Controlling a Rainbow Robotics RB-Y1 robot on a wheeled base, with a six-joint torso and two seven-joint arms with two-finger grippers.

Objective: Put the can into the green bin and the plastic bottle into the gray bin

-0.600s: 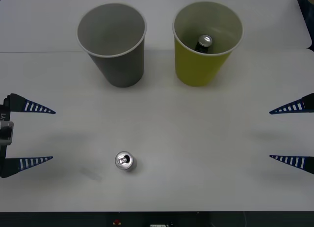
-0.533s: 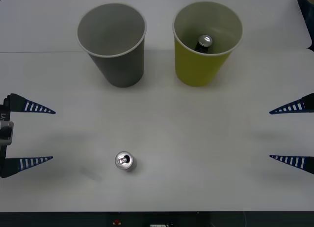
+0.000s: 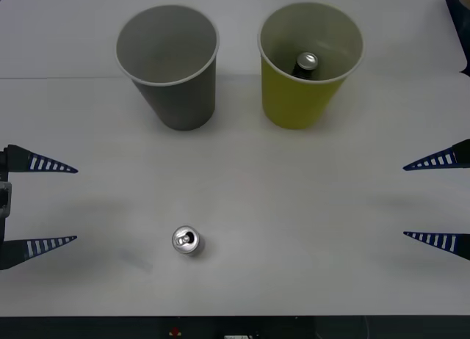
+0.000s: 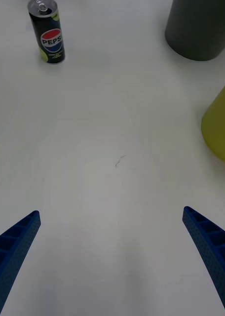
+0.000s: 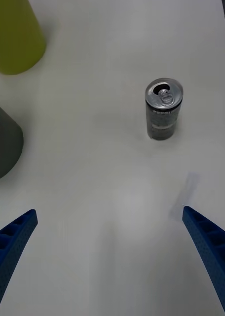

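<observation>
On the white counter [image 3: 294, 207] the can [image 3: 186, 241] stands upright, well in front of the gray bin [image 3: 170, 67]. Beside the gray bin sits the green bin [image 3: 308, 67], holding another can [image 3: 306, 62]. Left gripper [image 3: 40, 204] and right gripper [image 3: 433, 199] hover at the counter's sides, jaws spread wide, holding nothing.

The front camera looks steeply down over the table [image 3: 242, 192]. Both wrist cameras sit low, facing inward across it, sharing the can [image 3: 186, 240] standing toward six o'clock.
</observation>
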